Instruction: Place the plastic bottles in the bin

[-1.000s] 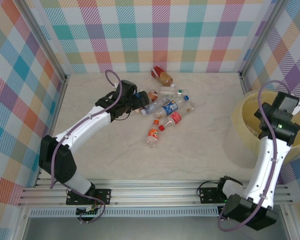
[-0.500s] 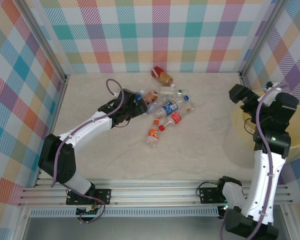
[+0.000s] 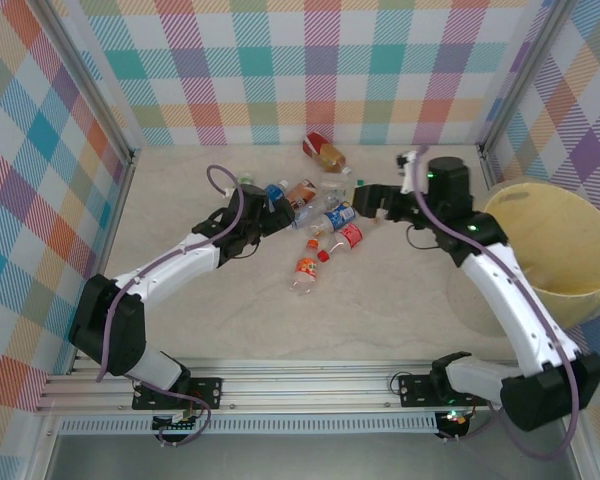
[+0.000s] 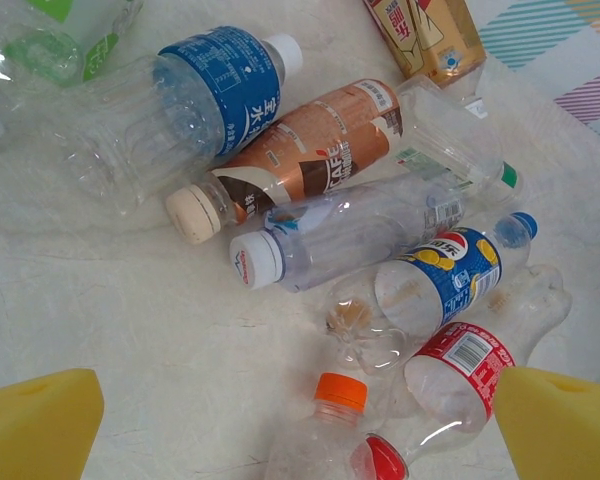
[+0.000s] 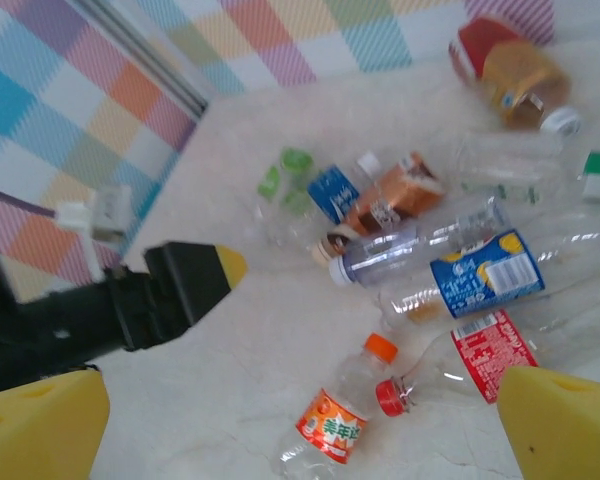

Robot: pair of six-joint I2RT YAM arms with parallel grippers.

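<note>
A pale marbled tabletop (image 3: 380,300) is stretching between pastel plaid walls, and the bin (image 3: 565,240) is sitting at its right edge, its inside showing smooth pale-yellow wall. The plastic bottles (image 3: 325,215) are lying on their sides in a loose heap toward the back of the table, well apart from the bin. Most are showing clear bodies, while a larger bottle (image 3: 327,153) nearest the back wall is holding brown liquid. The left gripper (image 4: 300,430) is hovering at the heap's left side, jaws spread wide and gripping nothing. In its wrist view an orange-capped bottle (image 4: 332,420) is lying between the yellow pads (image 4: 35,430), touching neither, with a blue-labelled bottle (image 4: 220,80) and a brown coffee-labelled bottle (image 4: 310,160) farther ahead. The right gripper (image 5: 300,430) is pointing at the heap from its right side, jaws likewise wide apart and holding nothing, and the same orange-capped bottle is lying between its pads, clear of both.
</note>
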